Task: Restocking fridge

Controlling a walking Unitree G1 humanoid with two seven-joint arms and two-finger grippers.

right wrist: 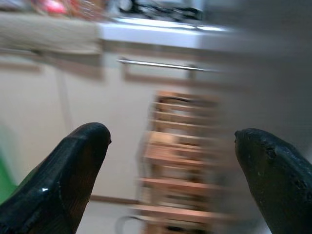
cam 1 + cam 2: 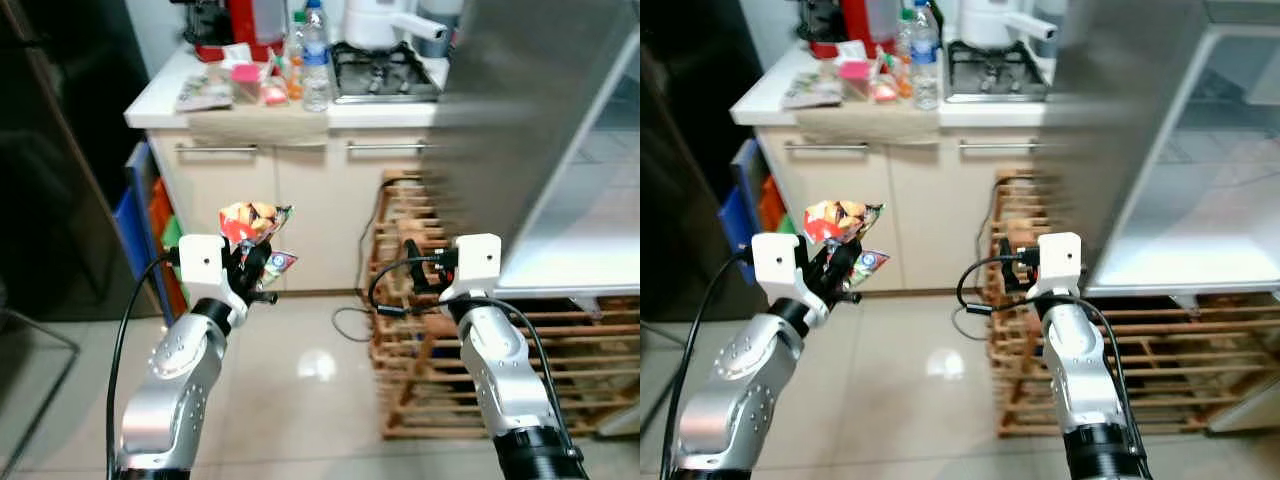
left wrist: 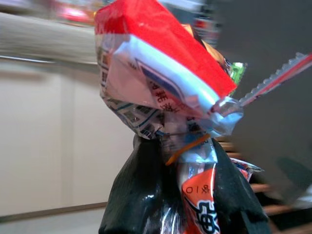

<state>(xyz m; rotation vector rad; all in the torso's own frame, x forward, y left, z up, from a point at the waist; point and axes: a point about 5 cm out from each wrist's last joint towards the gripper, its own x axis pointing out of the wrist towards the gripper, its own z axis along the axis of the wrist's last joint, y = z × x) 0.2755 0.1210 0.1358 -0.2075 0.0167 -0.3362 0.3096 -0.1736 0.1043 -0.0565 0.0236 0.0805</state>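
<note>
Gripping a crumpled snack packet (image 2: 252, 228) by its twisted neck, my left gripper (image 2: 250, 268) is raised in front of me, fingers clamped on the foil. The left wrist view resolves detail that the head views cannot: the packet's red and white printed top, a rubber band (image 3: 187, 145) around the neck just above the black fingers (image 3: 141, 195), and orange print on the lower foil between them. My right gripper (image 2: 1012, 268) is raised at similar height, well apart from the packet; the right wrist view shows its two fingers (image 1: 63, 175) spread wide with nothing between them, though that picture is blurred. Beyond the right gripper stands a wooden rack (image 2: 420, 330), with a black cable (image 2: 350, 325) trailing on the tiled floor (image 2: 300, 400). Farther out, cream cabinets (image 2: 260, 200) carry a white countertop (image 2: 160, 95) with a water bottle (image 2: 315, 60), a gas hob (image 2: 385, 75) and a white kettle (image 2: 380, 22). The open fridge door (image 2: 520, 120) and the white fridge interior (image 2: 1210, 220) lie to my right.
</note>
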